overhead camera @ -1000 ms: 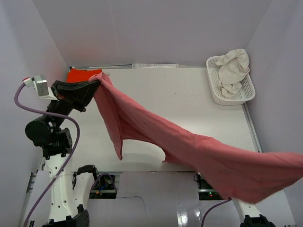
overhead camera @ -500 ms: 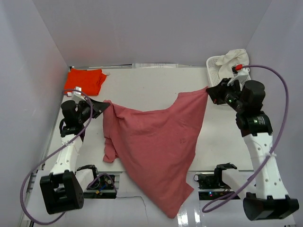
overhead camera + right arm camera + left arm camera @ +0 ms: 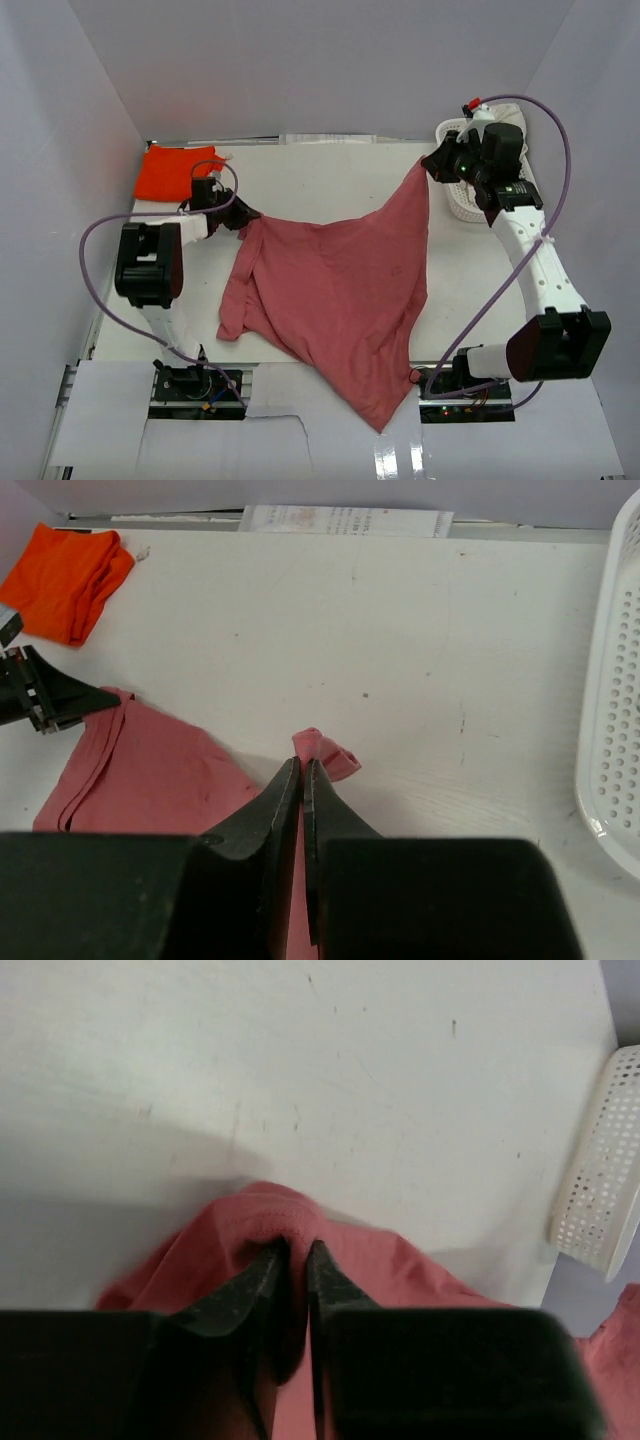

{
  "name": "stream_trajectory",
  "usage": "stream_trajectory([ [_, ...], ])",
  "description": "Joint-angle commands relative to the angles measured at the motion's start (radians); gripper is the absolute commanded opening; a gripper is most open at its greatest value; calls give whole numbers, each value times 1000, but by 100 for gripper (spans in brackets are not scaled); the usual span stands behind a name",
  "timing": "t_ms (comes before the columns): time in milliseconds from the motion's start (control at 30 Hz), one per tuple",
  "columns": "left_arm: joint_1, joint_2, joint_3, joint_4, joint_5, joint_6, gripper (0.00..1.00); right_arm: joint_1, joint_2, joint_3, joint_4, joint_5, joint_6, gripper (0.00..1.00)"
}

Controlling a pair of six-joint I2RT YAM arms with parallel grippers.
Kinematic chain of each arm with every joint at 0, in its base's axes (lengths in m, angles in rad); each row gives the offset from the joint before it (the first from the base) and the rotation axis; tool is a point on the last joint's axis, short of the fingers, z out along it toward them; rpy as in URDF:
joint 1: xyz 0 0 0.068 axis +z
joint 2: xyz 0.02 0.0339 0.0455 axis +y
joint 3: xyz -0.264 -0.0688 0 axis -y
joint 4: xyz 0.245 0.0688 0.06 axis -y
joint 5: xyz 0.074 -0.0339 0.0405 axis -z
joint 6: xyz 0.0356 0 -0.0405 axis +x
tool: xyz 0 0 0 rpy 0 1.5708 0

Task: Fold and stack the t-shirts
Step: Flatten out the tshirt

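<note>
- Top view: my left gripper [image 3: 243, 213] sits low over the table [image 3: 330, 180], at the far-left corner of the rose-red t-shirt [image 3: 340, 290]. The cloth bunches right at its tips.
- Top view: my right gripper [image 3: 432, 165] is raised, holding the shirt's opposite corner. From there the cloth hangs down and spreads across the table towards the left gripper. One long point trails over the near table edge.
- Top view: the orange-red t-shirt [image 3: 175, 172] lies folded behind and outboard of the left gripper, apart from it. The white basket [image 3: 458, 205] is just beside the right gripper, partly hidden by that arm.
- Left wrist: the fingers stand close together with only a thin slit between them. A fold of rose-red cloth is humped over the tips. I cannot tell whether they really pinch it. The basket is far ahead to the right.
- Right wrist: the fingers are closed tight on a small tuck of rose-red cloth poking out past the tips. The rest of the shirt lies below and to the left, reaching the left gripper.
</note>
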Motion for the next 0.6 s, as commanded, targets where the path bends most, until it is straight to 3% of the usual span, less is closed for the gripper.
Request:
stream_trajectory([
  [0, -16, 151, 190, -43, -10, -23, 27, -2, 77, 90, 67, -22, -17, 8],
  [133, -18, 293, 335, -132, 17, -17, 30, -2, 108, 79, 96, -35, -13, 8],
  [200, -18, 310, 368, -161, 3, 1, 25, -2, 121, 68, 108, -29, -13, 8],
  [300, -27, 276, 388, -74, 68, 45, 17, -3, 138, 70, 111, -38, -14, 8],
  [433, -64, 118, 227, 167, 84, 64, 18, -2, 126, 30, 131, -45, -13, 8],
  [567, -79, -26, -20, 371, 70, 38, 6, -2, 105, -20, 143, -39, -13, 8],
])
